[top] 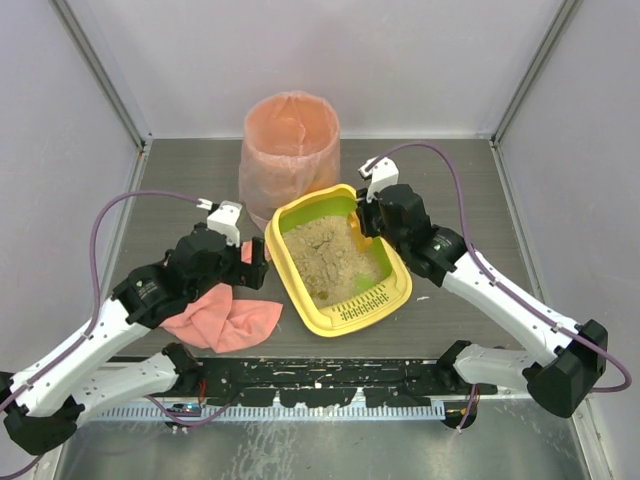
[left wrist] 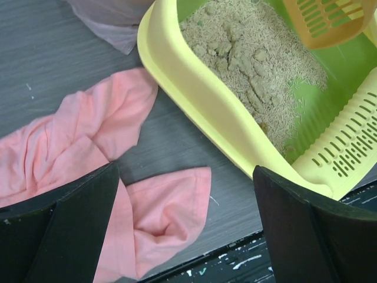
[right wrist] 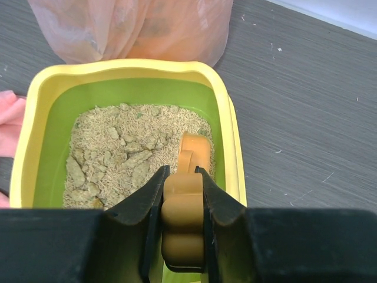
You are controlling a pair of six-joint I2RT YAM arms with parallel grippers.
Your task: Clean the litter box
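Top external view gives you the litter box [top: 362, 312] at the middle of the table [top: 180, 180], turned at an angle, its slotted grate end toward the arm bases and its far end just in front of the pink-lined bin [top: 290, 140]. Beige litter [top: 330, 255] covers most of the green floor.

Your left gripper [top: 255, 262] sits just beside the box's left rim, above a crumpled pink cloth [top: 225, 320] that lies on the table next to the box. In the left wrist view you see its fingers [left wrist: 76, 236] spread wide with nothing between them; the cloth [left wrist: 76, 135], a strip of bare table and the yellow rim [left wrist: 200, 100] show below.

Your right gripper [top: 365, 225] is over the far right part of the box. In the right wrist view its fingers [right wrist: 154, 200] are pinched narrow on the handle of the orange scoop [right wrist: 184, 212], which points down into the box. The scoop's front end hangs above the clumpy litter [right wrist: 123, 153] near the right wall. In the left wrist view you can also make out the scoop's slotted head [left wrist: 327, 20] above the litter.
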